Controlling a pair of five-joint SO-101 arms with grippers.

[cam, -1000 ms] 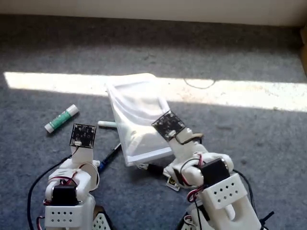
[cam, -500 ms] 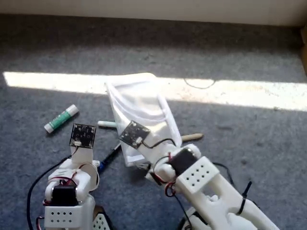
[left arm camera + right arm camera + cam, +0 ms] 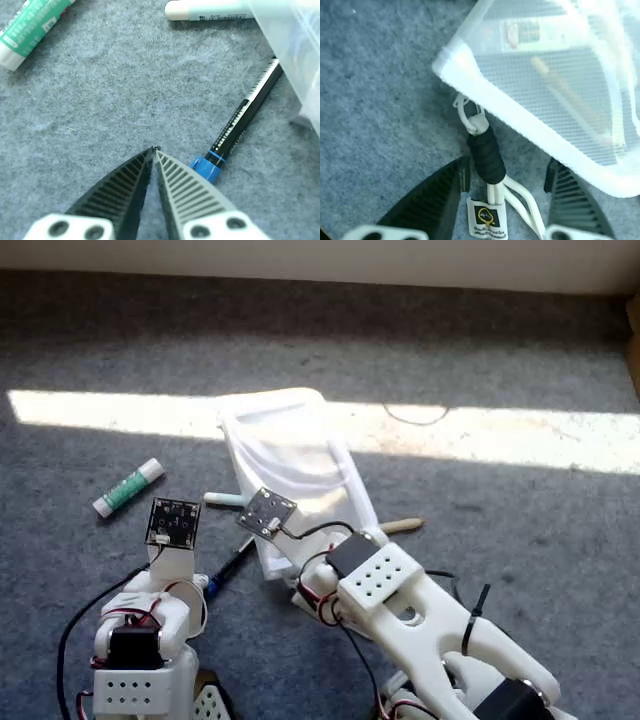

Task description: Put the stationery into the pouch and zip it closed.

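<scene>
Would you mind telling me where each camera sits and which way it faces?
High view: fixed overhead, facing down on the left arm, right arm and pouch.
Left wrist view: on the left wrist, facing down past the shut left gripper at the pen.
Right wrist view: on the right wrist, facing past the open right gripper at the zipper pull.
Shared: the pouch shows in all three.

tabletop (image 3: 570,530): is wearing a grey, carpet-like covering;
sunlight band (image 3: 540,440): is crossing the tabletop from side to side;
thin dark thread (image 3: 415,420): is curling inside that band;
pale wall (image 3: 320,258): is running along the far edge
</scene>
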